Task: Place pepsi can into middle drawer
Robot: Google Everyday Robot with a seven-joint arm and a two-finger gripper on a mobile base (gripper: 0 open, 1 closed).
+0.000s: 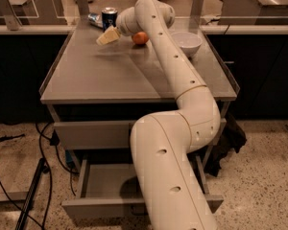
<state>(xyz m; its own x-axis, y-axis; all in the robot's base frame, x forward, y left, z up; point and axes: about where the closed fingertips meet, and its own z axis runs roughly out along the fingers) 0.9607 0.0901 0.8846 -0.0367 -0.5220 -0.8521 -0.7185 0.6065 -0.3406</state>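
The pepsi can (109,17), dark blue with a silver top, stands upright at the far edge of the grey cabinet top (101,75). My gripper (107,36) hovers just in front of and below the can in the camera view, a short way above the surface and apart from the can. The white arm (182,80) rises from the bottom of the view and reaches back over the cabinet. The middle drawer (102,182) is pulled open low down, and the arm hides part of it. Nothing shows inside it.
An orange (140,38) lies right of the gripper, beside the arm. A white bowl (186,43) stands further right. A silvery item (93,19) lies left of the can. The upper drawer front (89,134) is closed. Cables (43,147) trail on the floor at left.
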